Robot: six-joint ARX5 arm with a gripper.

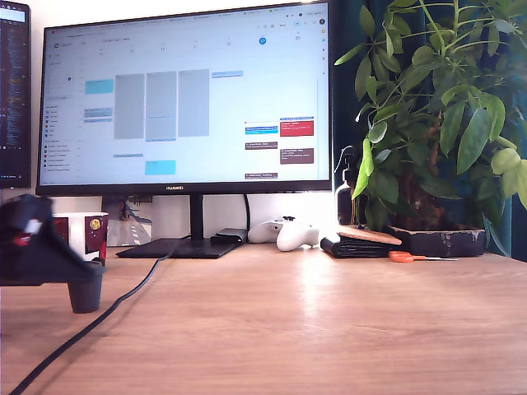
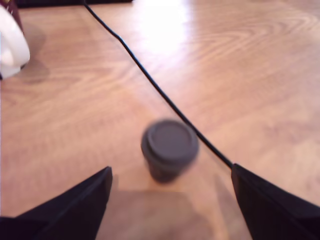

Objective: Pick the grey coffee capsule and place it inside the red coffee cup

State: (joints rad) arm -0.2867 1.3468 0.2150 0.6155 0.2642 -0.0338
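The grey coffee capsule (image 1: 85, 293) stands on the wooden desk with its wide flat face up, at the exterior view's left. In the wrist view the capsule (image 2: 169, 148) sits just ahead of the gap between my two black fingers (image 2: 75, 210), touching neither. My gripper (image 1: 49, 251) is open and blurred, low over the desk right beside the capsule. Just behind the capsule stands the red coffee cup (image 1: 82, 234), white panel and gold emblem showing. Only the cup's white handle and an edge (image 2: 11, 47) show in the wrist view.
A black cable (image 1: 123, 300) runs across the desk close past the capsule (image 2: 150, 75). Behind it stand a large monitor (image 1: 185, 99) on its stand, a white game controller (image 1: 288, 233), a wallet (image 1: 362, 241), orange scissors (image 1: 408, 257) and a potted plant (image 1: 436, 123).
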